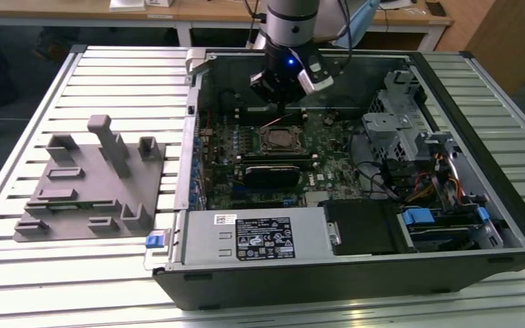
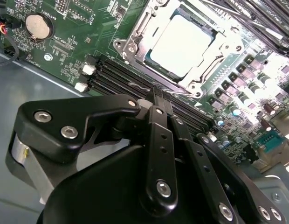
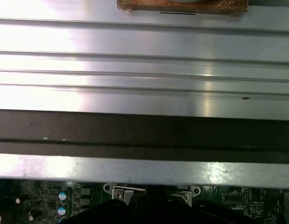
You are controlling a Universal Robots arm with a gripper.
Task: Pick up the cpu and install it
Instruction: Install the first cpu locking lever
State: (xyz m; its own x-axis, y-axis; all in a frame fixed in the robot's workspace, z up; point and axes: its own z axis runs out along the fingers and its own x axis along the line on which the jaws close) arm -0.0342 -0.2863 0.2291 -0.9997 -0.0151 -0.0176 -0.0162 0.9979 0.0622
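An open computer case (image 1: 481,225) lies flat on a ribbed metal table (image 1: 25,273), its green motherboard (image 1: 335,147) facing up. A grey fixture block (image 1: 89,184) with upright posts rests on the table outside the case wall, well apart from the gripper. The arm reaches down into the case, and the gripper (image 1: 286,102) hangs just above the board, beside the black framed socket (image 1: 286,139). In the second wrist view the gripper's black fingers (image 2: 158,107) look clenched together with nothing between them. The cpu (image 2: 182,44), pale and silvery, already sits inside the socket frame, just ahead of the fingertips. To finish this well, it seems wise to keep the fingers clear of the chip's top and the thin frame levers. Room looks tight: the case wall stands close behind the gripper, and memory slots (image 2: 121,77) lie directly beneath it.
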